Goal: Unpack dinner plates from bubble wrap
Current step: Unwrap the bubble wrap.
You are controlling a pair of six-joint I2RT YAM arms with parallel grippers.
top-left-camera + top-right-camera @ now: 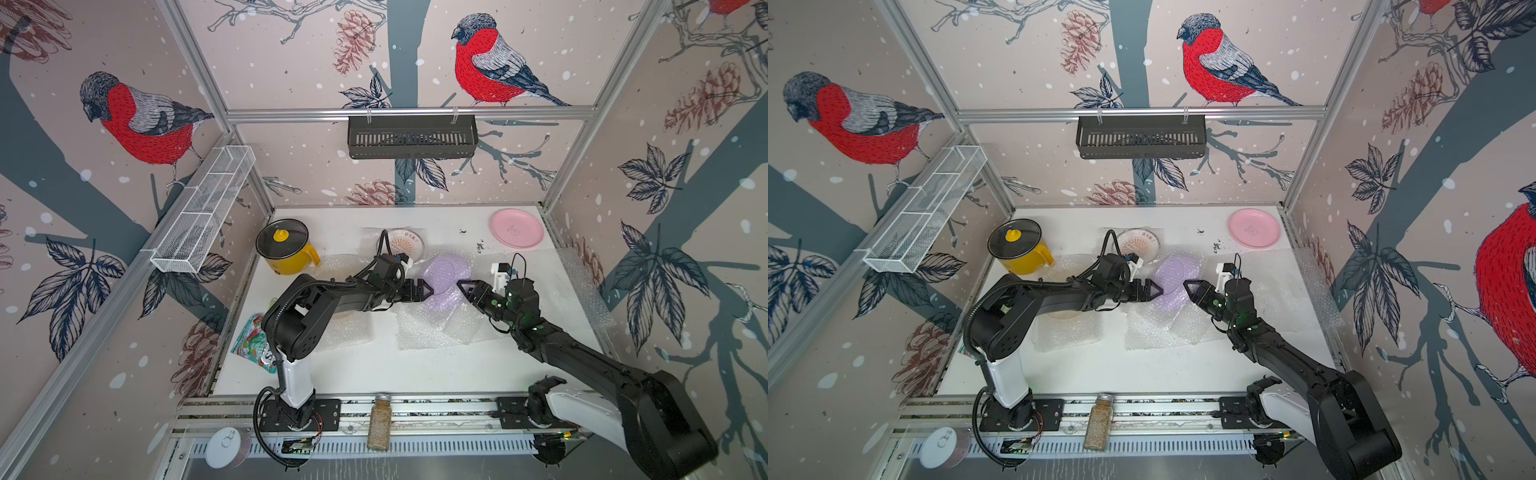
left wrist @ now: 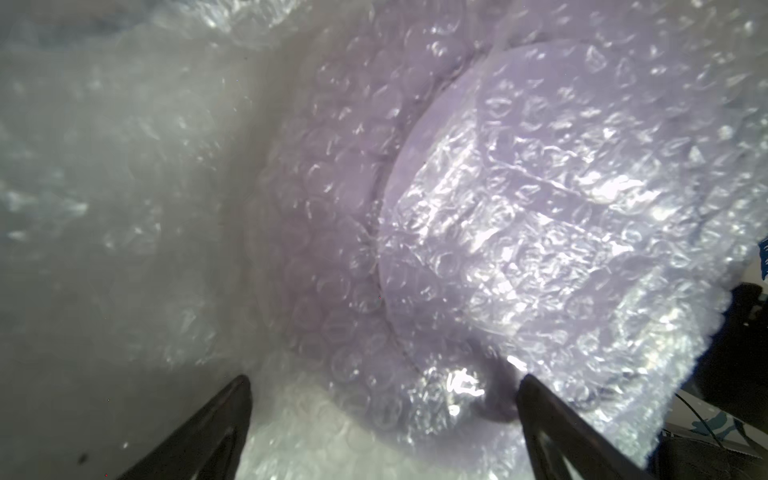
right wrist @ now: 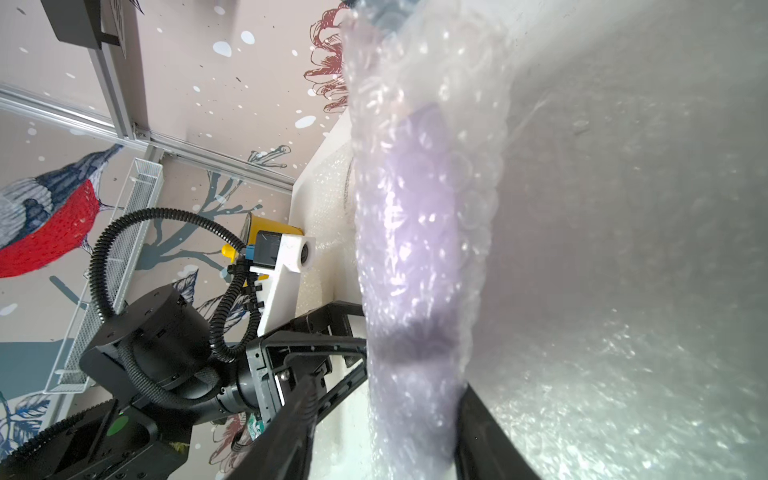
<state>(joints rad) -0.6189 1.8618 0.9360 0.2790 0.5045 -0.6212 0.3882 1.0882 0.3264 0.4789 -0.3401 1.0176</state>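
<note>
Spice jar (image 1: 379, 422) on front rail. Mid-table: left gripper (image 1: 430, 288), jaws wide, nothing held, tips at wrapped rim. Right gripper (image 1: 459, 285) opposite, jaws part-closed astride same rim; one finger on wrap, gap at other. Between them lilac plate (image 1: 446, 272), swathed in bubble wrap (image 1: 436, 330). Behind: sunburst plate (image 1: 409, 243). Far right corner: pink plate (image 1: 516, 229), bare.

surface: white table (image 1: 395, 370) | on it: pink plate (image 1: 516, 229), yellow pot (image 1: 286, 253), bubble wrap sheets (image 1: 432, 332), snack bag (image 1: 251, 340)
</note>
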